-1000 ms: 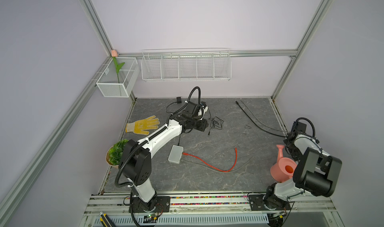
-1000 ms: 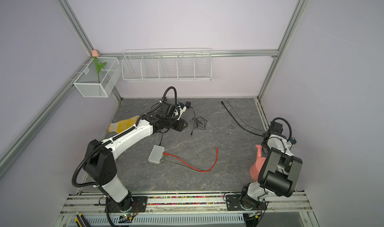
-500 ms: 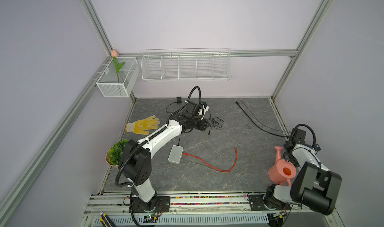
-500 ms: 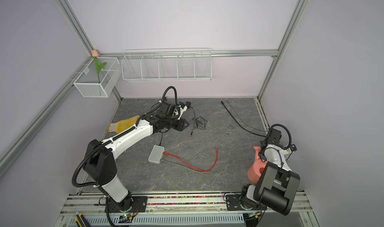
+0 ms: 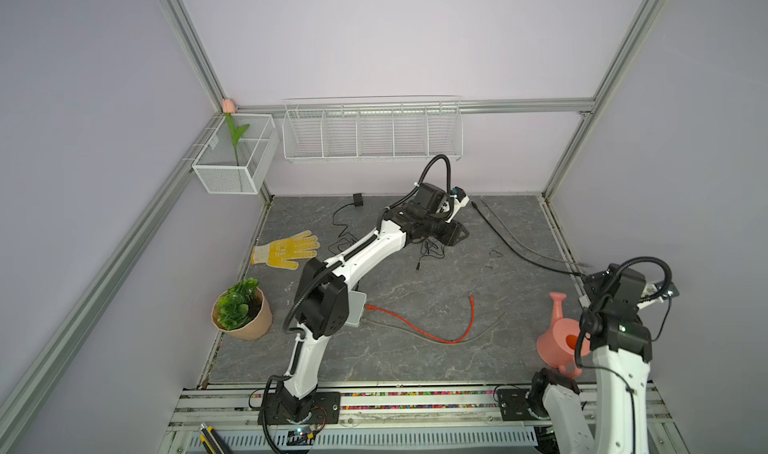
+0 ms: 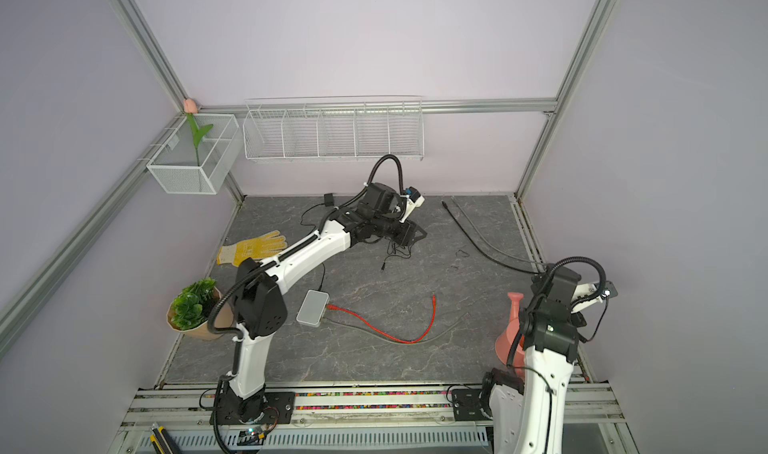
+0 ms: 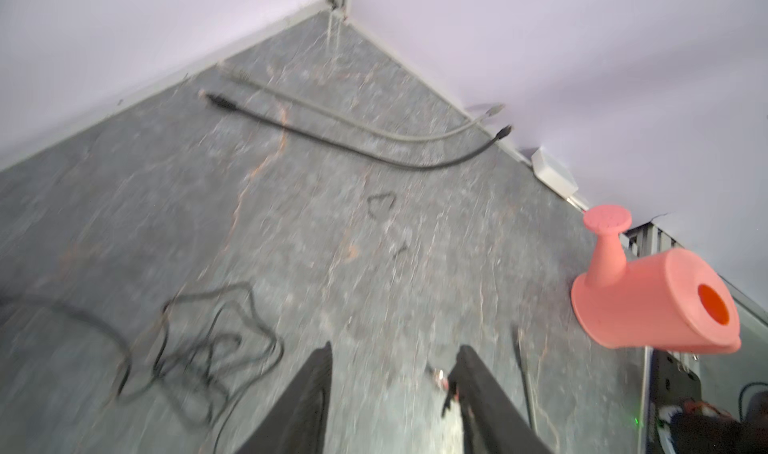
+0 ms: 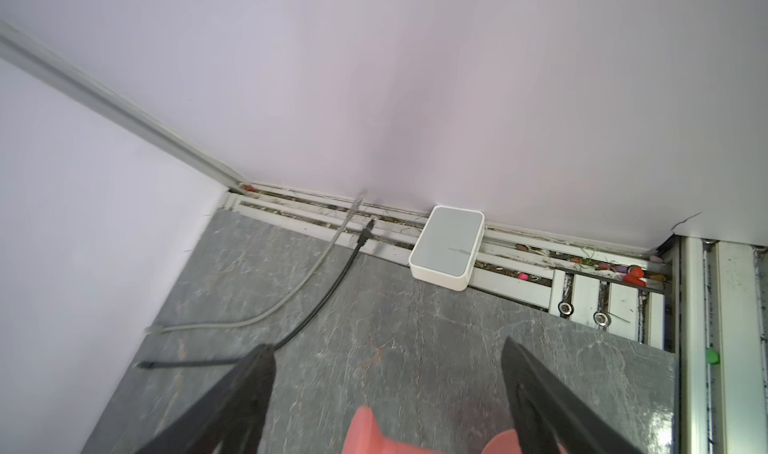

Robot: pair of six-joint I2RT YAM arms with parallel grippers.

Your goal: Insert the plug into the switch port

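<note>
My left tool (image 7: 395, 350) stands half open, gripping nothing. My right tool (image 8: 388, 350) gapes wide, also empty. The red plug (image 5: 471, 296) lies on the desk (image 5: 415, 360), well apart from the switch (image 5: 358, 310), to its right in both top views.

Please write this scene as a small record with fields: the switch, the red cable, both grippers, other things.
switch: white box on the table, beside the left arm
red cable: one end at the switch, other end free on the table
left gripper: jaws apart, empty, near tangled black wire
right gripper: jaws wide apart, empty, above pink watering can
second white box: at the table's right edge
</note>
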